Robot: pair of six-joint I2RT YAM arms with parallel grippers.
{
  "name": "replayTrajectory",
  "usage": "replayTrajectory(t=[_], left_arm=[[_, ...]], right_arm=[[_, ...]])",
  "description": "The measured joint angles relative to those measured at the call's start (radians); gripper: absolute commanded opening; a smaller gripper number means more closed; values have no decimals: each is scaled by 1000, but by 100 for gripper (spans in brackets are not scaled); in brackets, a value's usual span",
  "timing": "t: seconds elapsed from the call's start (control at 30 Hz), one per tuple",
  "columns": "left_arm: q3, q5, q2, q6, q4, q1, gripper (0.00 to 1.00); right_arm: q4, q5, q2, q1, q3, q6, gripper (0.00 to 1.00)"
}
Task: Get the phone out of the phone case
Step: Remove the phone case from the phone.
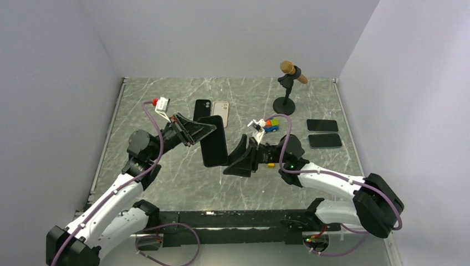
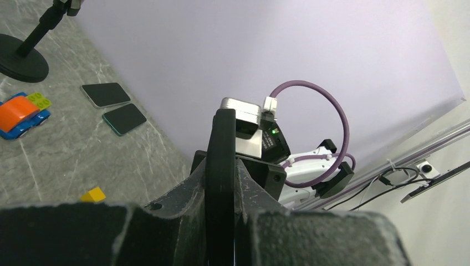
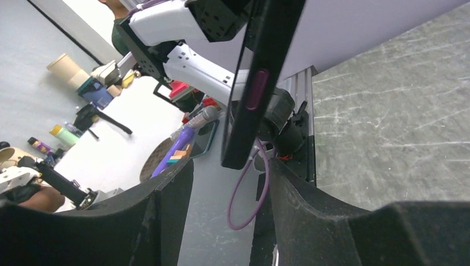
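Note:
The phone in its black phone case hangs in the air over the middle of the table, long axis running front to back. My left gripper is shut on its upper left edge; in the left wrist view the case's thin black edge stands upright between the two fingers. My right gripper is open at the phone's lower right corner. In the right wrist view the cased phone, with a purple side button, ends just ahead of the wide gap of my right gripper, touched by neither finger.
Two phones lie at the back centre and two dark ones at the right. A microphone stand, a toy car and a small yellow block sit near my right arm.

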Motion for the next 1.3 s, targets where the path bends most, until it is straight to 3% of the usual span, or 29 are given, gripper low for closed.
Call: replayTrajectory(t=[0.2, 0.4, 0.47, 0.57, 0.6, 0.9, 1.13, 1.3], left_arm=[[0, 13, 0, -5, 4, 2, 0], [0, 30, 0, -21, 37, 3, 0], [0, 32, 0, -26, 41, 6, 0], [-2, 34, 0, -32, 44, 11, 0], [-5, 39, 0, -40, 55, 12, 0], [-19, 128, 95, -260, 189, 34, 0], [-45, 99, 95, -399, 293, 69, 0], [-50, 60, 66, -463, 294, 69, 0]], right_arm=[[-33, 2, -30, 0, 8, -37, 41], [-51, -1, 2, 0, 50, -41, 34], [-50, -4, 9, 0, 57, -40, 25], [-41, -14, 14, 2, 62, -42, 2], [-39, -17, 16, 3, 63, -43, 0], [-64, -104, 32, 5, 100, -160, 0], [-368, -192, 73, 26, 305, -424, 0], [-537, -156, 98, 52, 390, -605, 0]])
